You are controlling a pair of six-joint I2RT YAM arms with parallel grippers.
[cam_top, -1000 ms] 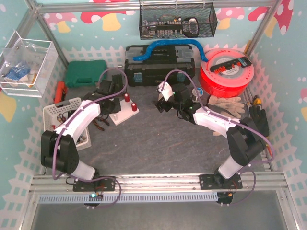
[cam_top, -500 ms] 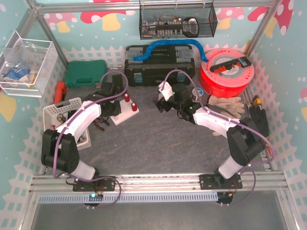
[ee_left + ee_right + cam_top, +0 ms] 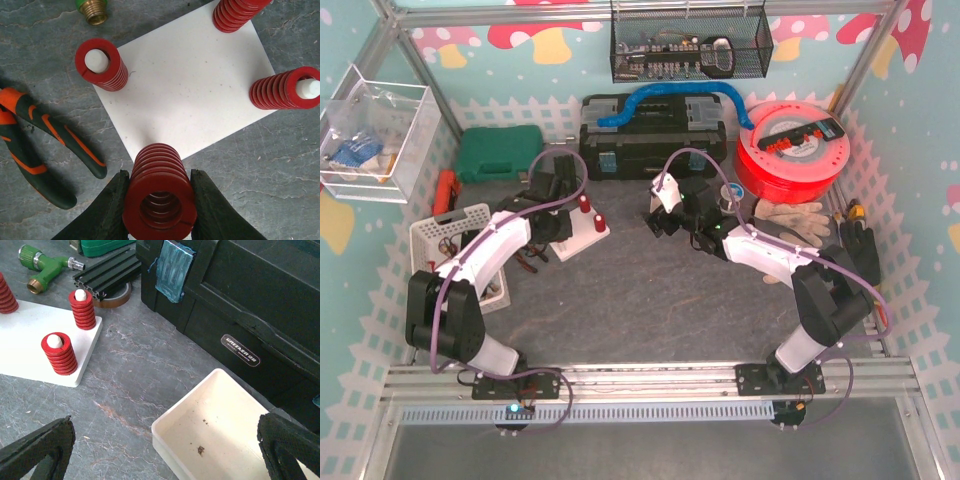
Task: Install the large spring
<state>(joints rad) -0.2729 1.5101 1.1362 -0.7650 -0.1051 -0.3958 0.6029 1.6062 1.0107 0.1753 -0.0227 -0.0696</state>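
Note:
My left gripper (image 3: 159, 176) is shut on a large red spring (image 3: 159, 200), one black finger on each side of its top coils. The spring stands upright over the near corner of the white plate (image 3: 190, 90); its bore looks dark and no peg top shows inside it. Three more red springs sit on white pegs at the other corners (image 3: 100, 65) (image 3: 282, 90) (image 3: 235, 15). From above, the left gripper (image 3: 553, 192) hangs over the plate (image 3: 582, 238). My right gripper (image 3: 167, 440) is open wide above a white tray (image 3: 175, 460), holding nothing.
Orange-and-green pliers (image 3: 45, 135) lie left of the plate, a green brass-tipped tool (image 3: 93, 7) behind it. A black toolbox (image 3: 240, 300) stands behind the tray, with a black extrusion (image 3: 107, 272) and a tape roll (image 3: 112, 295) beside it. A white basket (image 3: 450, 230) sits far left.
The left gripper, still holding the spring, has barely moved over the plate. The right arm has barely moved.

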